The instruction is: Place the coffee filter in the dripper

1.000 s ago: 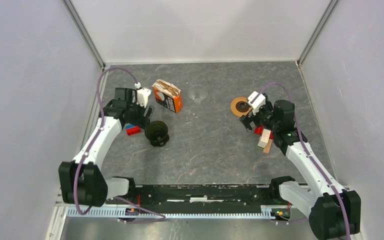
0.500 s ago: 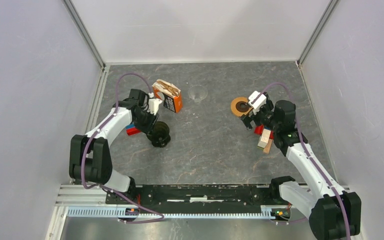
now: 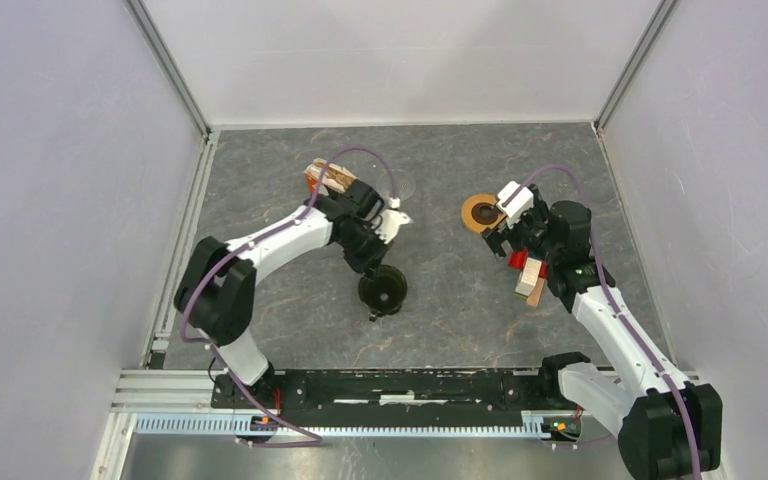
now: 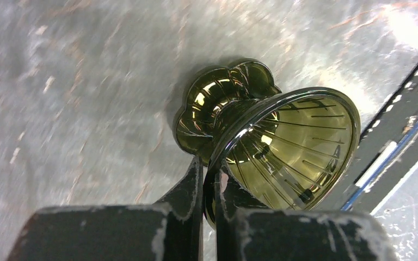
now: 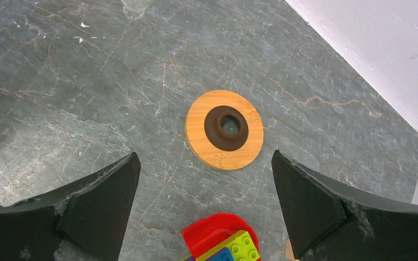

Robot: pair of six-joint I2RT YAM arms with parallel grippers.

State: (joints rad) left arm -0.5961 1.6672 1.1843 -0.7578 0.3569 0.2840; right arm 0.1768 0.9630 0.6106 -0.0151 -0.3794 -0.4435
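The left gripper [image 4: 209,171] is clamped on the rim of a dark glossy ribbed vessel [image 4: 283,147], held tilted near the middle of the table [image 3: 440,300]. The right gripper [image 5: 205,154] hangs spread wide and empty over the tan wooden ring [image 5: 224,129], which lies flat and bears faint engraved marks too small to read. The dripper's clear glass cone [image 3: 401,184] stands apart from that ring, toward the far wall just beyond the left wrist. Beside it the left arm largely covers the orange box [image 3: 322,178] with tan paper at its open top, hiding its lettering.
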